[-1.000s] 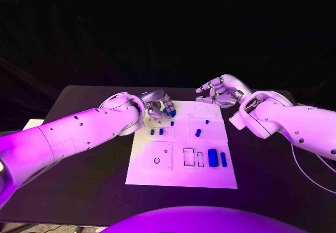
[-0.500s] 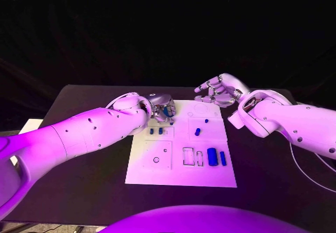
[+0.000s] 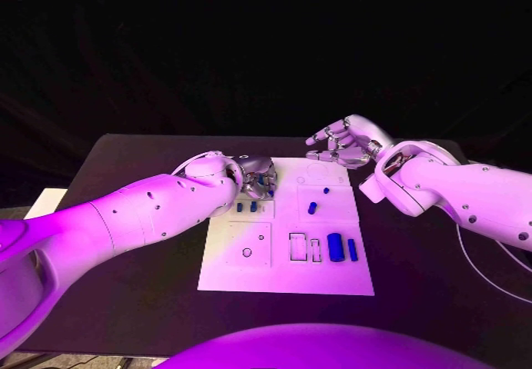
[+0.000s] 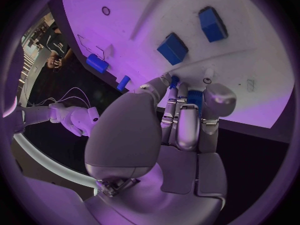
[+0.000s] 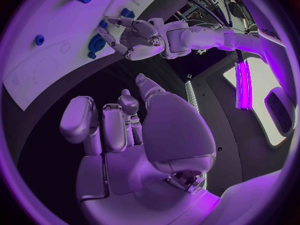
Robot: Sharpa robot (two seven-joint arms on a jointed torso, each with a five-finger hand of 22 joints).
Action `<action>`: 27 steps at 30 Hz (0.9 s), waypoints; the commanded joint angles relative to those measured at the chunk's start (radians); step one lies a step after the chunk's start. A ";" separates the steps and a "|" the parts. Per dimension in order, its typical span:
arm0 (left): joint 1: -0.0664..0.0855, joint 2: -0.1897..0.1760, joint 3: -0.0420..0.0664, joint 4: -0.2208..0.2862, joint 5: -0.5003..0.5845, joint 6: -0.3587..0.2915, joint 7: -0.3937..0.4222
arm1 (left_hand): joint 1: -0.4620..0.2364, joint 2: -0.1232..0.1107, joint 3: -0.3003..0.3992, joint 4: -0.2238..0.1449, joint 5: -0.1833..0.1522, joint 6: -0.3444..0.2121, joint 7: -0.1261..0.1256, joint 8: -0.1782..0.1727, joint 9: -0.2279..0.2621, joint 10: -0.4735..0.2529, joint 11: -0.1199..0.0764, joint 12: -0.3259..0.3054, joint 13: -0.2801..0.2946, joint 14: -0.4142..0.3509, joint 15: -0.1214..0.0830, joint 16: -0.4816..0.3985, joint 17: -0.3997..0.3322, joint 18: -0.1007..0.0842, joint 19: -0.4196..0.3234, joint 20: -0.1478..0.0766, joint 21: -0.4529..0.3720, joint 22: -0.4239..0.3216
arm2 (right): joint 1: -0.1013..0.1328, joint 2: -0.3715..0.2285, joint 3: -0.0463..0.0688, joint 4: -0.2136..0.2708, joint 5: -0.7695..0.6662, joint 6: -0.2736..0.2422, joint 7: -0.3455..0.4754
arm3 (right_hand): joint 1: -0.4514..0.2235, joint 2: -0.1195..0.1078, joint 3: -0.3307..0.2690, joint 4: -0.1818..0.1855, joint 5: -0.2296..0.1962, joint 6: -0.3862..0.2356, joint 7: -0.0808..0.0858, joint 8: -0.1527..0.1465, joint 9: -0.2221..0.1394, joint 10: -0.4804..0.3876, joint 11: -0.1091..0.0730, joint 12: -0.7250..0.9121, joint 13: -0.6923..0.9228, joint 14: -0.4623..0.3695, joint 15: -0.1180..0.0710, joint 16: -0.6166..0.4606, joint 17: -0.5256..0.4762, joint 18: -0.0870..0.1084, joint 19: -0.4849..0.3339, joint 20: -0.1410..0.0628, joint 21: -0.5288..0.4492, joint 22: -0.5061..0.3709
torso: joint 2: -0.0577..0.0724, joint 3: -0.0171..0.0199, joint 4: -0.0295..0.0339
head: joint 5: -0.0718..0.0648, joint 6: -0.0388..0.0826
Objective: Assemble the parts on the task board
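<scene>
Fingers of left hand [image 3: 257, 175] pinch blue part [image 4: 194, 98].

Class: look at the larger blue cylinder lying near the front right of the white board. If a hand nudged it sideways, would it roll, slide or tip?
The blue cylinder lies on its side and looks round, so it would probably roll rather than slide. Lying low on the task board, it seems unlikely to tip.

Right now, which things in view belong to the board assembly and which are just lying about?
Job:
- white rectangular task board
- small blue parts on it, such as the tall blue cylinder
- blue part held in the left hand
- right hand, holding nothing

Lying about:
- black table
- pale sheet at the table's left edge
</scene>
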 commanded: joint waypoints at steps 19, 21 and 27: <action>-0.010 0.030 0.001 -0.040 -0.019 0.027 -0.025 | 0.015 0.026 0.093 -0.041 0.004 0.050 -0.006 -0.027 -0.014 0.061 -0.007 -0.045 0.000 0.027 -0.013 0.000 -0.011 -0.014 0.014 -0.006 0.041 0.034 | -0.001 0.005 0.000 0.003 -0.003 0.012 0.009 | 0.001 0.011 -0.004 -0.001 0.005 -0.003 0.000 -0.002 -0.001 -0.005 0.001 -0.004 -0.001 0.044 0.008 -0.005 0.000 0.018 -0.004 0.004 -0.004 0.000 | -0.001 0.0011 0.0002 | -0.002 -0.002; -0.011 0.032 0.002 -0.042 -0.019 0.028 -0.026 | 0.009 0.026 0.099 -0.044 0.003 0.058 -0.007 -0.028 -0.015 0.072 -0.009 -0.047 0.001 0.027 -0.014 0.000 -0.014 -0.016 0.015 -0.007 0.049 0.041 | -0.001 0.005 0.000 0.003 -0.003 0.013 0.009 | 0.002 0.012 -0.004 -0.001 0.006 -0.003 0.000 -0.002 -0.001 -0.003 0.001 -0.002 0.001 0.044 0.008 -0.005 0.000 0.018 -0.003 0.004 -0.004 0.001 | -0.001 0.0011 0.0005 | -0.002 -0.002; -0.013 0.033 0.002 -0.045 -0.019 0.020 -0.020 | 0.011 0.031 0.115 -0.060 0.002 0.085 -0.013 -0.025 -0.013 0.102 -0.017 -0.050 0.006 0.027 -0.020 0.002 -0.016 -0.017 0.017 -0.011 0.061 0.051 | -0.001 0.006 0.000 0.003 -0.003 0.015 0.009 | 0.002 0.012 -0.005 -0.001 0.006 -0.003 0.000 -0.002 -0.001 -0.002 0.001 0.000 0.002 0.044 0.008 -0.004 0.001 0.018 -0.003 0.004 -0.004 0.001 | -0.001 0.0009 -0.0001 | -0.002 -0.004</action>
